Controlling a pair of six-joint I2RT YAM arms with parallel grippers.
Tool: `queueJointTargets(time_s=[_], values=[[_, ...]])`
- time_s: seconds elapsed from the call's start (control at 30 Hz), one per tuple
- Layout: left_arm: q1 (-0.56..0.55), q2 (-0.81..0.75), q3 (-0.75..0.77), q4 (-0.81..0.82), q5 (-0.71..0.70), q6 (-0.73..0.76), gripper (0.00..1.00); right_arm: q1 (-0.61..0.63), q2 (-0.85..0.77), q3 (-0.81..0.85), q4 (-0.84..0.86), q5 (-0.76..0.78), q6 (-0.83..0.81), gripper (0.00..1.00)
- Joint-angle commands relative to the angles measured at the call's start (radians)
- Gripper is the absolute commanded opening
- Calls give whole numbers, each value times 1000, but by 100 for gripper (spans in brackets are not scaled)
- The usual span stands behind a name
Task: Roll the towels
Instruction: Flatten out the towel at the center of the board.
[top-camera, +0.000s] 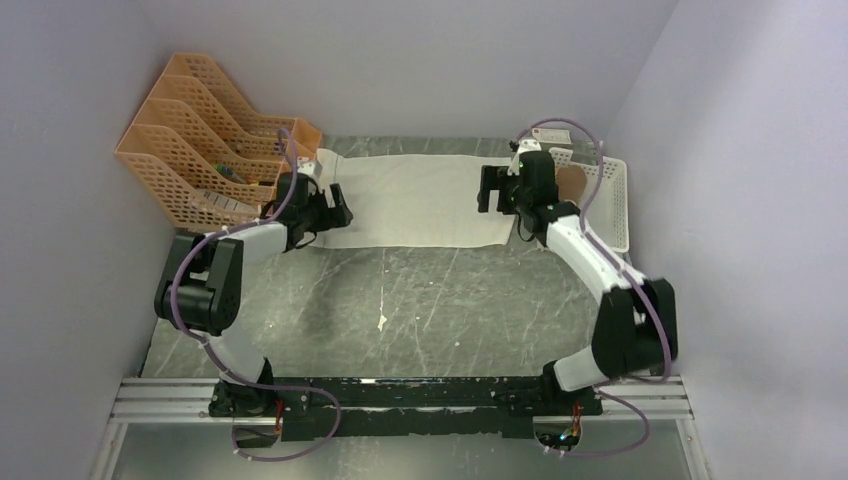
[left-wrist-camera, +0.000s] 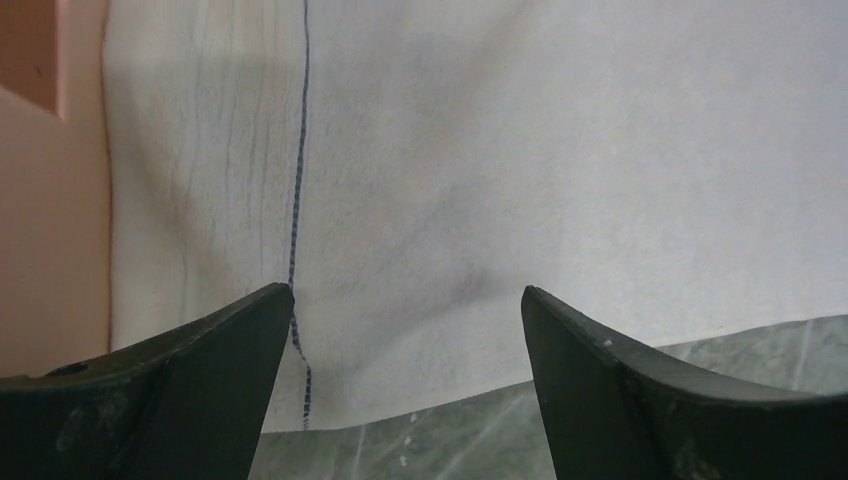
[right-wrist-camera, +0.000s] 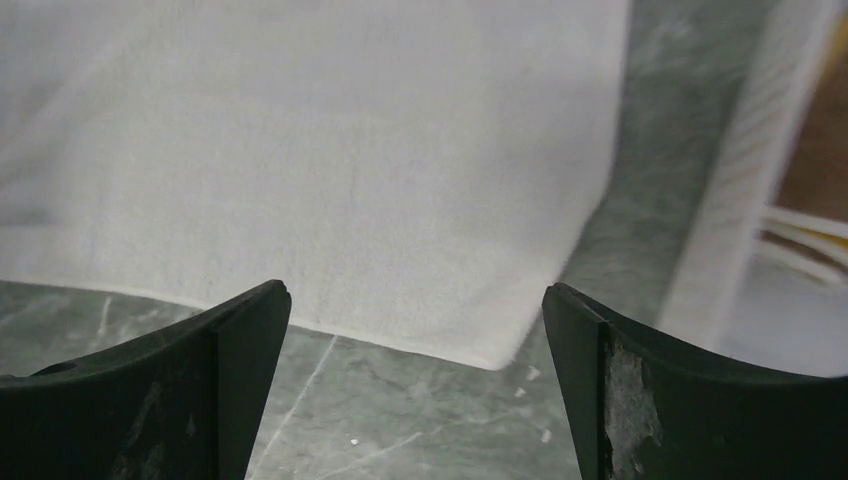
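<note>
The cream-white towel (top-camera: 415, 200) lies spread flat at the back of the table. My left gripper (top-camera: 335, 212) hovers open over its near left corner; the left wrist view shows the towel (left-wrist-camera: 480, 160) with a dark stitched line between my spread fingers (left-wrist-camera: 215, 370). My right gripper (top-camera: 492, 190) is open over the towel's near right corner, which shows in the right wrist view (right-wrist-camera: 350, 170) just beyond my fingers (right-wrist-camera: 620, 390). Neither gripper holds anything. The brown towel (top-camera: 570, 185) shows only as a brown patch in the white basket behind the right arm.
An orange tiered file rack (top-camera: 205, 150) stands at the back left, close to the left gripper. A white basket (top-camera: 612, 195) sits at the back right beside the right arm; its rim shows in the right wrist view (right-wrist-camera: 740, 170). The grey marble table (top-camera: 420, 310) extends toward me.
</note>
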Motion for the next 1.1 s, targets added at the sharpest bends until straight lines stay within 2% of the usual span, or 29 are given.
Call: queueJointTargets(time_s=[0.0, 0.1, 0.2, 0.37, 0.7, 0.9, 1.07], values=[[5, -55, 109, -72, 17, 19, 97, 137, -142, -157, 32, 382, -142, 100], [5, -51, 155, -94, 36, 21, 97, 195, -192, -253, 58, 476, -267, 100], [5, -47, 190, -120, 47, 69, 97, 219, -236, -306, 30, 423, -373, 100], [7, -60, 202, -137, 47, 78, 97, 224, -244, -352, 32, 458, -404, 100], [21, -100, 176, -137, 53, 87, 96, 250, -65, -335, 103, 461, -479, 100], [51, -108, 183, -138, 86, 84, 97, 272, 40, -299, 154, 610, -565, 100], [74, -118, 187, -141, 101, 89, 97, 308, 187, -252, 210, 751, -620, 100]])
